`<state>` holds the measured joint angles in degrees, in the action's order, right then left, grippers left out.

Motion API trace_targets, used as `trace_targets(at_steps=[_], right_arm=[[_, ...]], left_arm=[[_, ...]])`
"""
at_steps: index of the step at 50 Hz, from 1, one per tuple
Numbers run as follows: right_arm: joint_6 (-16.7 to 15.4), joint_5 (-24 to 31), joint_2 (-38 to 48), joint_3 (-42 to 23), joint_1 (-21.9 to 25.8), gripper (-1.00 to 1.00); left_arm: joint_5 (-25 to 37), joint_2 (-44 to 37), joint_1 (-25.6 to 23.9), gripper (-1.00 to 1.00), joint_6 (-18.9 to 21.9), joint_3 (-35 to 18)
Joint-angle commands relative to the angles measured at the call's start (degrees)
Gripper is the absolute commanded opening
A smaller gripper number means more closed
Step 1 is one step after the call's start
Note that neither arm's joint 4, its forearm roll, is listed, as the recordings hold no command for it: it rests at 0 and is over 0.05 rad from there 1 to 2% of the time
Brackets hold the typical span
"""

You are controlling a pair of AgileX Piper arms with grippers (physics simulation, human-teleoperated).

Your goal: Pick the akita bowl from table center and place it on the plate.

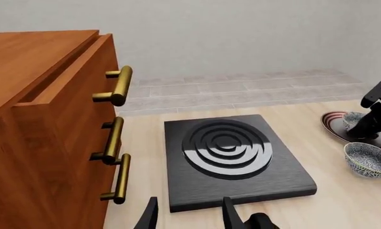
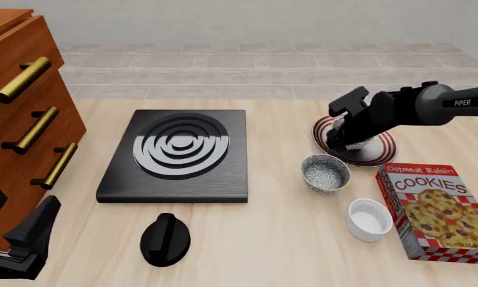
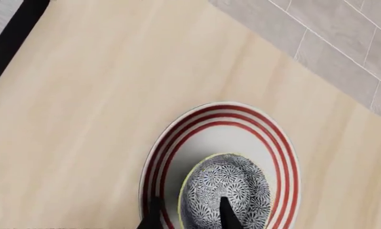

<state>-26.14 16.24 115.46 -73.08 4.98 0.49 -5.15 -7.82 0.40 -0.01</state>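
The akita bowl (image 3: 225,191), speckled grey and white inside, sits on the red-striped plate (image 3: 177,138), toward the plate's near side. My right gripper (image 3: 190,212) straddles the bowl's rim, one finger inside and one outside, with the jaws spread wider than the wall. In the front view the bowl (image 2: 355,143) and the plate (image 2: 384,153) are at the right, partly hidden by the right gripper (image 2: 346,134). A near-identical bowl (image 2: 325,172) stands on the table just in front of the plate. My left gripper (image 1: 189,214) hangs open and holds nothing, low at the front left.
A black burner slab (image 2: 179,152) lies mid-table with a black knob (image 2: 165,239) in front of it. A wooden drawer cabinet (image 2: 23,107) with brass handles fills the left. A small white bowl (image 2: 369,218) and a cookies box (image 2: 438,212) stand at the front right.
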Motion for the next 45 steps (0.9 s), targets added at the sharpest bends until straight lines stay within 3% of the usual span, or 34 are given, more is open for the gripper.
trace_targets(at_steps=[1,37,45], right_arm=[[0.0,-0.1,-0.9,-0.1,0.3,1.0],[-1.2,1.7,-6.2,0.8,-0.1,1.0],[-3.1,3.4,-10.5,1.6,0.4,1.0]], left_arm=[[-0.1,-0.2,-0.1,1.0,0.0,0.0],[0.2,0.1,-0.2,1.0,0.0,0.0],[0.1,0.0,-0.3,1.0,0.1,0.0]])
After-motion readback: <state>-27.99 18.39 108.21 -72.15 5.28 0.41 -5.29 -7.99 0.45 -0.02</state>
